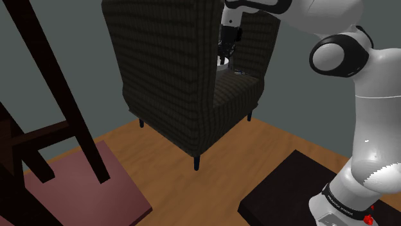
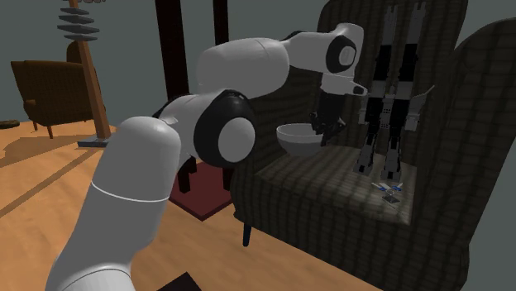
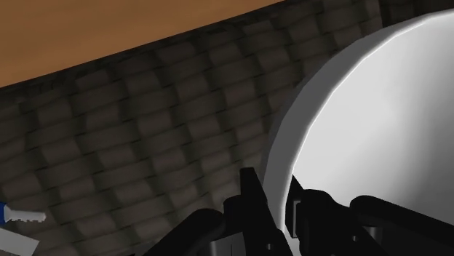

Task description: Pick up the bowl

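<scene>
A plain white bowl (image 2: 298, 139) hangs a little above the seat of a dark checked armchair (image 2: 331, 202), near the seat's front edge. My gripper (image 2: 323, 126) is shut on the bowl's rim from above. In the wrist view the bowl (image 3: 364, 124) stands close, and the two black fingers (image 3: 251, 195) clasp its rim, one inside and one outside, with my gripper (image 3: 280, 195) centred on the wall. In the shoulder view my gripper (image 1: 226, 52) reaches down behind the armchair's (image 1: 173, 70) side wing, and a sliver of the bowl (image 1: 222, 64) shows under it.
A black and white toy robot (image 2: 389, 91) leans on the chair's backrest, and a small blue and white item (image 2: 390, 192) lies on the seat. A dark wooden frame (image 1: 58, 96) and a reddish mat (image 1: 77, 186) stand on the wood floor. A brown armchair (image 2: 50, 91) stands far off.
</scene>
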Motion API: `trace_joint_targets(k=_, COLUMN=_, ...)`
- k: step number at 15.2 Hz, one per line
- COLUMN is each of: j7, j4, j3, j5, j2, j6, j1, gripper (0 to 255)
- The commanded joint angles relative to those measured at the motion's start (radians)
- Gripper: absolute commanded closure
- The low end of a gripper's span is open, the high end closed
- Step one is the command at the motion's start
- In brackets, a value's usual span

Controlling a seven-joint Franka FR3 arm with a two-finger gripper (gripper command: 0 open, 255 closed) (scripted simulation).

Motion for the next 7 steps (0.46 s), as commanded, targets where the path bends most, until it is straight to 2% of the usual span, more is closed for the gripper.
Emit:
trace_joint_targets(k=1, j7=0.005, j4=0.071, j3=0.001, j5=0.001, j2=0.025, j6=-0.045, j1=-0.002, gripper=255)
trace_joint_targets(k=5, j7=0.02, j4=0.279, j3=0.005, j5=0.004, j2=0.115, j6=-0.162, j1=-0.007, gripper=255)
trace_joint_targets(k=7, j7=0.021, j4=0.292, j3=0.005, j5=0.005, j2=0.121, j6=-0.169, j1=-0.008, gripper=255)
